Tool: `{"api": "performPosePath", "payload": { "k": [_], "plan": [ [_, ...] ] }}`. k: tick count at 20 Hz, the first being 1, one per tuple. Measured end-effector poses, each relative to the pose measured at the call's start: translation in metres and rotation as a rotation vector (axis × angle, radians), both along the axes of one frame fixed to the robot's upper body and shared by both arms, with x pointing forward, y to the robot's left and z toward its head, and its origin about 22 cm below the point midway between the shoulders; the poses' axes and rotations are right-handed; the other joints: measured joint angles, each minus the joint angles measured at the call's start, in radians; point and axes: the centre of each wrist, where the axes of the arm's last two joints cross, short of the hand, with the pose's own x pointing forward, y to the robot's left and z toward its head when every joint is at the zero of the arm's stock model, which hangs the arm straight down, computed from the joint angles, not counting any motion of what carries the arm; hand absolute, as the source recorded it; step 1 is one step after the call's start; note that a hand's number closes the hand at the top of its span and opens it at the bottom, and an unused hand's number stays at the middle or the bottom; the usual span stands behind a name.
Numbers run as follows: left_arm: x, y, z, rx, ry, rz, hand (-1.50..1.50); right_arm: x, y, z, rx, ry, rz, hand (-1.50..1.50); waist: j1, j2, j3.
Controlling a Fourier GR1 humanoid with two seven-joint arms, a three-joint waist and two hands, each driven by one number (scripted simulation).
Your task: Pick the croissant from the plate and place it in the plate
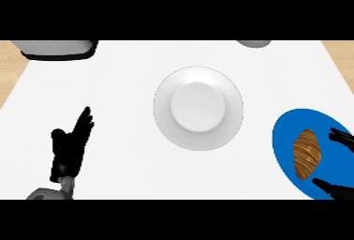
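Presently: croissant on blue plate, right hand set astride it

Reading the head view from my remote station, left to right. At the top left corner of the white counter [124, 84] sits a grey block [56, 48] with a dark base, cut off by the upper edge.

Below it, at the lower left, I note the left hand [69, 145]. It is open, fingers straight and pointing up the counter, holding nothing and touching none of the dishes. It is resting, well apart from the plates.

At the centre lies the white plate [165, 101], with nothing on it. A grey shape [254, 43] shows at the top edge, above and to the right of this plate; I cannot tell what it is.

At the right is the blue plate [285, 136], partly cut off by the right edge. The croissant [306, 153] lies on it, lengthwise up the view.

Only a little of the right hand [339, 190] shows, entering from the right edge. Its fingers [343, 138] reach in beyond the croissant's far end, and another black tip sits by the near end. The hand is spread open around the croissant, not closed on it. I see a gap at the far end; at the near end I cannot tell whether there is contact.
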Motion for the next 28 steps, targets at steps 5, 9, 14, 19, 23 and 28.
{"api": "performPosePath", "payload": {
  "k": [5, 9, 14, 19, 23, 28],
  "plan": [
    [0.004, -0.004, 0.005, 0.0, 0.005, -0.008, 0.0, 0.005, -0.026, 0.025, -0.278, 0.06, -0.006, -1.5, 0.009, 0.0, -0.003],
    [0.004, -0.008, 0.007, 0.001, 0.009, -0.007, 0.0, 0.017, -0.03, 0.057, -0.442, 0.148, 0.003, -1.5, 0.013, -0.001, -0.004],
    [0.007, -0.01, 0.009, 0.001, 0.011, -0.017, 0.0, 0.03, -0.023, 0.074, -0.578, 0.317, 0.065, -1.5, 0.017, 0.0, -0.005],
    [0.003, -0.012, 0.005, 0.002, 0.011, -0.019, 0.0, 0.041, -0.004, 0.074, -0.647, 0.467, 0.124, -1.5, 0.018, 0.0, -0.004],
    [0.002, -0.011, 0.006, 0.007, 0.009, -0.01, 0.0, 0.05, 0.005, 0.074, -0.684, 0.528, 0.139, -1.5, 0.015, 0.0, -0.004],
    [0.006, -0.01, 0.007, 0.005, 0.01, -0.007, 0.0, 0.059, 0.01, 0.062, -0.693, 0.561, 0.154, -1.5, 0.013, 0.0, -0.004]
  ]
}}
